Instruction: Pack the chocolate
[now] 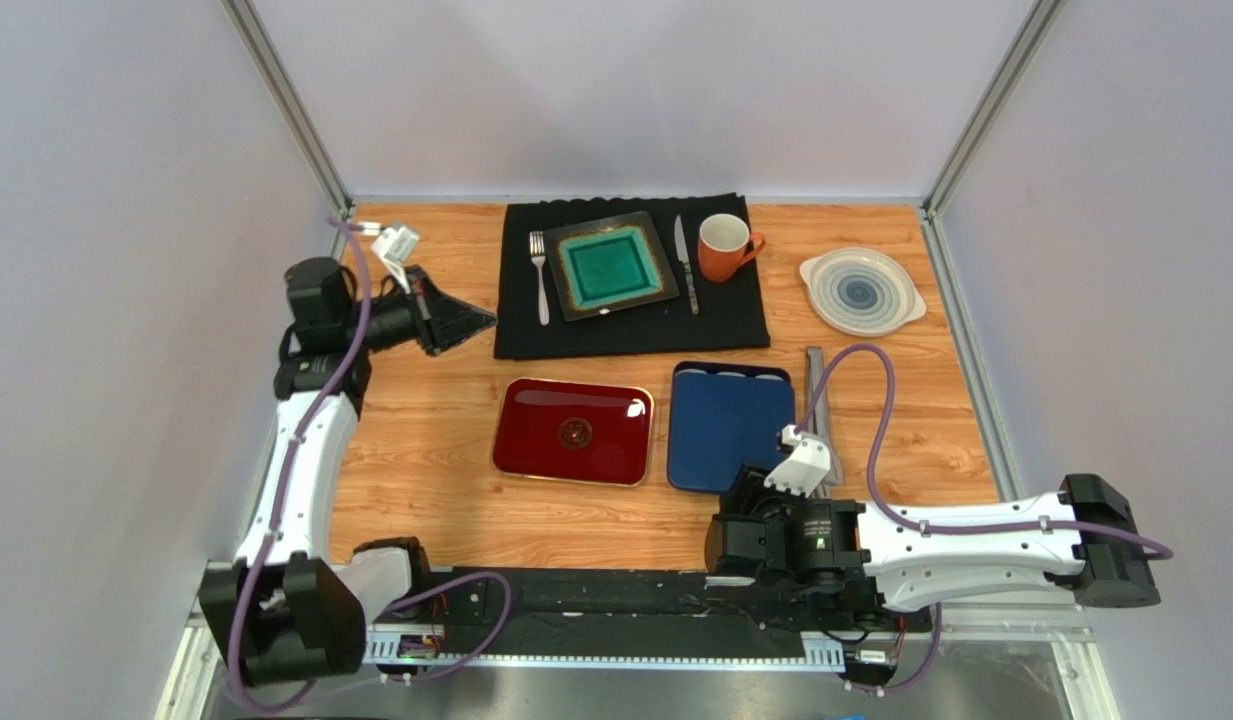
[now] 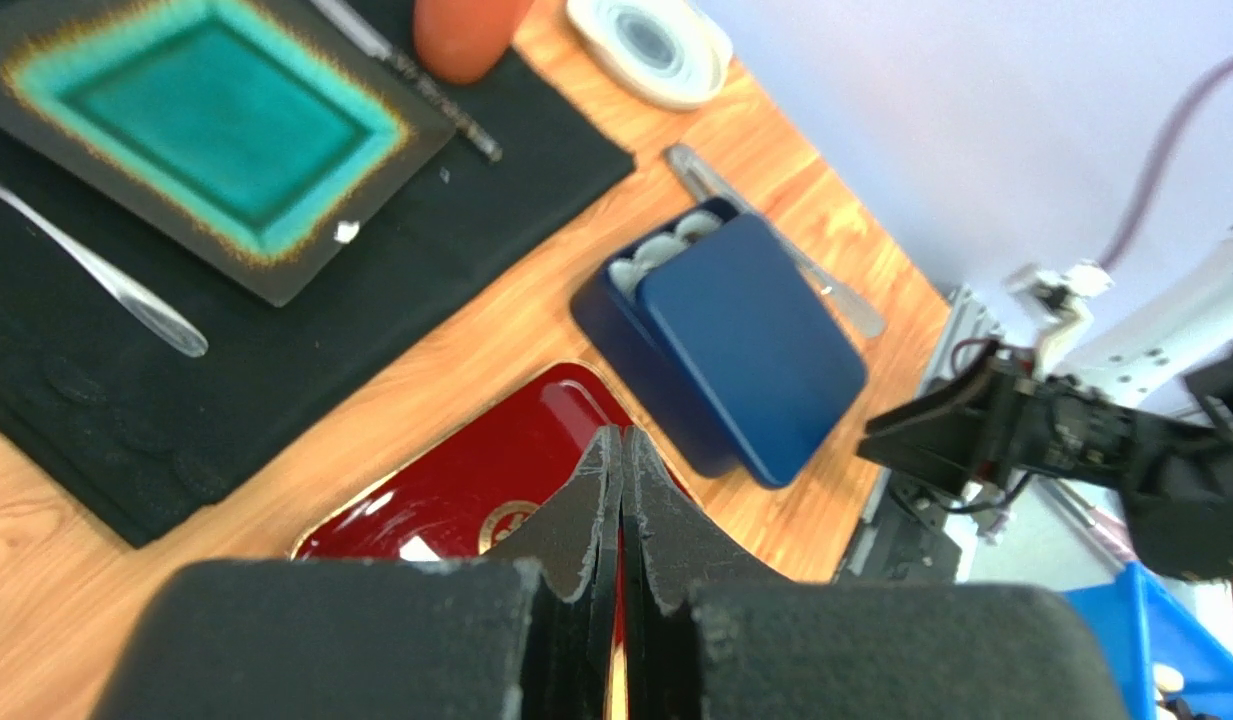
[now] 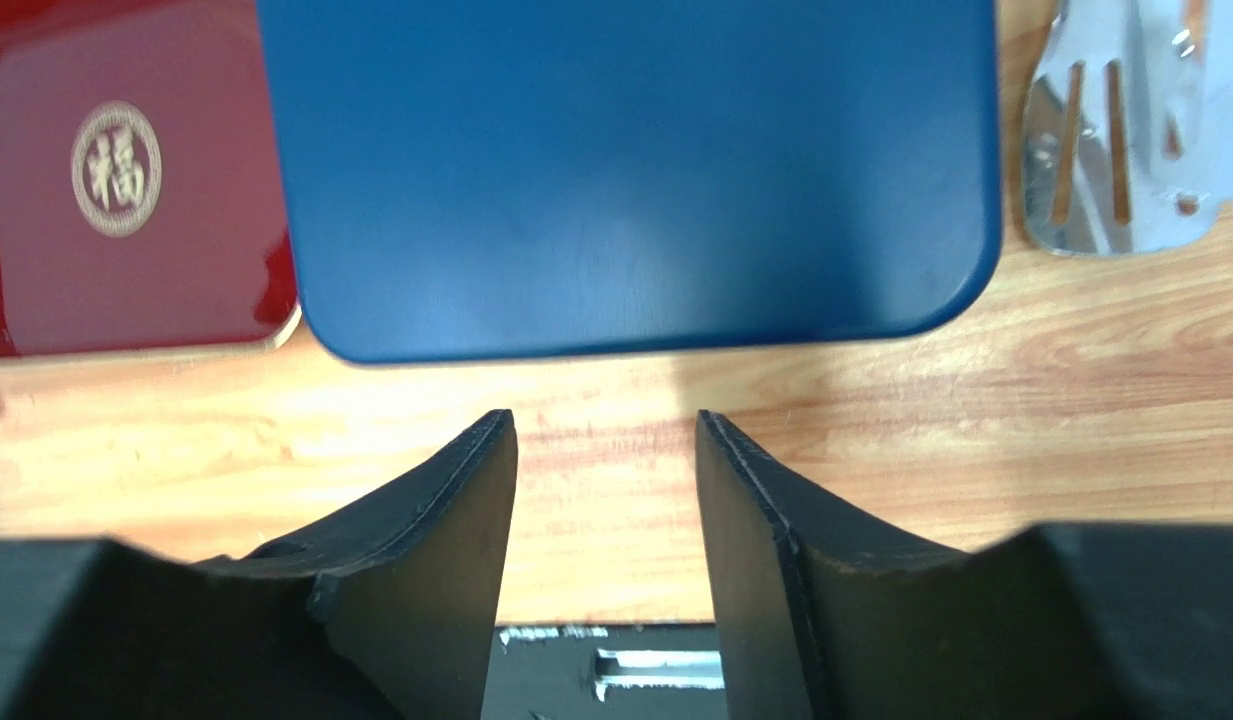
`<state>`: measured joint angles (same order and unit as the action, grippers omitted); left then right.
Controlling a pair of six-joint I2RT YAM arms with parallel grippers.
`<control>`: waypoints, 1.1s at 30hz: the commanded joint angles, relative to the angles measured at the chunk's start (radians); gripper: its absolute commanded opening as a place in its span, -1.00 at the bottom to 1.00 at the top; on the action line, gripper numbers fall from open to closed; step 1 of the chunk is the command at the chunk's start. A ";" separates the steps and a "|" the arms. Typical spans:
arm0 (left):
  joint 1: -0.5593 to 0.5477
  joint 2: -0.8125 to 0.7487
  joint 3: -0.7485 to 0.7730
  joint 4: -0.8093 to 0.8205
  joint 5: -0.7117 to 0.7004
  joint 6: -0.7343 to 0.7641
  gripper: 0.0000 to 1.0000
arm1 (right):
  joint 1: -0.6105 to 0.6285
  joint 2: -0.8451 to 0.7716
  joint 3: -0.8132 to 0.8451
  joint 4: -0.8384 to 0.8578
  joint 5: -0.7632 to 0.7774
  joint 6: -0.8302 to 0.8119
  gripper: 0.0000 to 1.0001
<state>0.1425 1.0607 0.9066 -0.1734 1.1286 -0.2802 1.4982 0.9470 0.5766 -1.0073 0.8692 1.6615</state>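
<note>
- Hanging low over the near edge of the light wooden surface [image 1: 427, 450], the right end effector [image 3: 600, 428] has its two black fingers spread, with only bare wood between them.
- Just beyond its fingertips lies the dark blue rectangular box [image 2: 622, 330], covered by a flat blue lid [image 3: 622, 165] that is pushed towards the near side.
- The chocolate is not plainly in view. A narrow uncovered strip at the far end of the box shows pale rounded shapes [image 2: 660, 252], and I cannot tell whether these are chocolate or paper cups.
- That strip lies on the far side of the lid from the right end effector, apart from it.
- The left end effector [image 1: 487, 317] is raised at the far left beside the black cloth mat [image 1: 622, 323], fingers pressed together on nothing, well apart from the box.
- A glossy red rectangular tray [image 1: 573, 432] with a gold emblem lies just left of the box.
- A slotted metal utensil [image 3: 1118, 135] lies just right of it.
</note>
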 commanded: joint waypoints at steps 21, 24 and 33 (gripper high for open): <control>-0.239 0.278 0.063 0.115 -0.176 0.075 -0.98 | -0.136 0.056 -0.026 0.018 0.257 0.039 0.05; -0.247 0.306 0.061 0.138 -0.171 0.069 -0.97 | -0.190 0.006 -0.020 0.075 0.274 -0.079 0.05; -0.409 0.591 0.257 0.169 -0.302 0.104 -0.97 | -0.283 -0.170 0.067 -0.077 0.294 -0.089 0.12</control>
<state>-0.1814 1.5024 1.0161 -0.0479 0.8967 -0.2264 1.2629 0.8539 0.5438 -0.9722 1.0687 1.5585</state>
